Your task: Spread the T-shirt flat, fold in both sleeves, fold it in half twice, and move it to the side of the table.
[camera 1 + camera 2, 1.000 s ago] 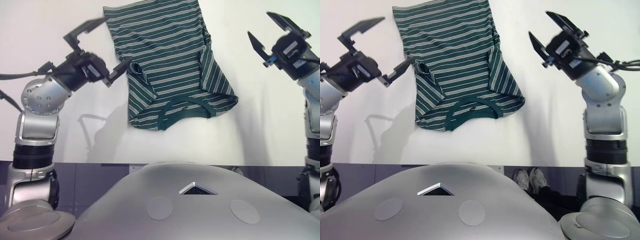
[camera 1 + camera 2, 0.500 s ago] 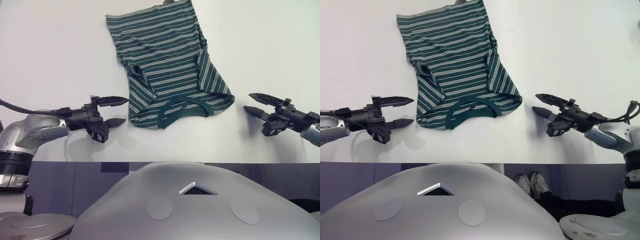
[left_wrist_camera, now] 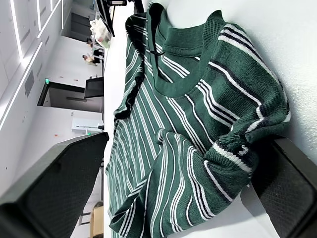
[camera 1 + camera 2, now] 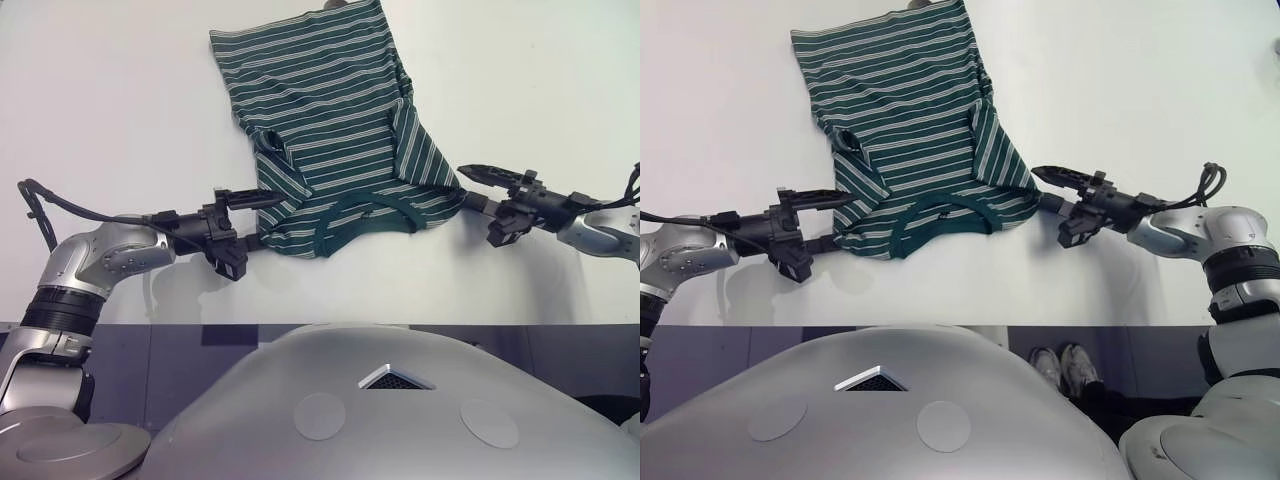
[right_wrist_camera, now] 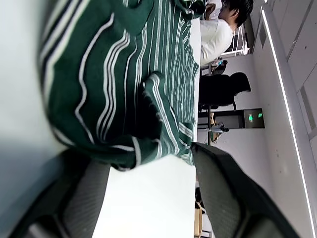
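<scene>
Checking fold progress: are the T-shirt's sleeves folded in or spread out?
Folded in. Both sleeves lie on top of the body of the T-shirt, and neither sticks out sideways.

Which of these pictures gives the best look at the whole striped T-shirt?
The left eye view: it looks down on the T-shirt, from hem to collar. The right eye view shows much the same. The wrist views look along the cloth from its shoulder corners, close and foreshortened.

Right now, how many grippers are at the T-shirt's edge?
2. The left gripper at the near left corner of the T-shirt; the right gripper at its near right corner.
</scene>
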Robot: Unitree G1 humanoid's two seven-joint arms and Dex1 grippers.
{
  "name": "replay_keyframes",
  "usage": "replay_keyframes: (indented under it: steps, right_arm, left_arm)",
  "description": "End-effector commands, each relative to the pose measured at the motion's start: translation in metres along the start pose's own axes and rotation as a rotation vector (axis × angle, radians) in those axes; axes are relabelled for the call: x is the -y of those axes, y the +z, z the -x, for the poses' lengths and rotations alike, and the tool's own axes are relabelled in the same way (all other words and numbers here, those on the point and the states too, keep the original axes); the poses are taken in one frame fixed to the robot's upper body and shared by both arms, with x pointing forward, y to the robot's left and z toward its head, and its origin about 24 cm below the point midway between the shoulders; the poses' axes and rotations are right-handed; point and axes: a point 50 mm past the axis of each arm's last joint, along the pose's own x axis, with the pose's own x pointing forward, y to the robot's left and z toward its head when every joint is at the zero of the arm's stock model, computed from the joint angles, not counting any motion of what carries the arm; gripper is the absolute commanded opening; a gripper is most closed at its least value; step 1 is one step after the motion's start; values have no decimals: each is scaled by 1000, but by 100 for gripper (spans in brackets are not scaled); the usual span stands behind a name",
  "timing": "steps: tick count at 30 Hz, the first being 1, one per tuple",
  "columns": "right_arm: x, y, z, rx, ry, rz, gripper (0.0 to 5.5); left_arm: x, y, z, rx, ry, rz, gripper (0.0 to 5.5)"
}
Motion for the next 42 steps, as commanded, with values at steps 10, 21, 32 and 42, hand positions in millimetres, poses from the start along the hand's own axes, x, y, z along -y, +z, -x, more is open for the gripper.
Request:
replay_keyframes:
  steps: [10,21,32,42]
  right_arm:
    - [-55,21,-2,65,287,-91,91]
    - [68,41,-23,148,470,-343,0]
    - [99,83,29,189,1152,-767,0]
    - [126,-16,22,8,697,-1393,0]
  left_arm:
    - [23,2,-9,-13,-207,91,238]
    - [-29,5,-20,128,-262,594,18]
    - [-81,65,10,429,-705,978,0]
    - [-135,-14,16,409,-478,1472,0]
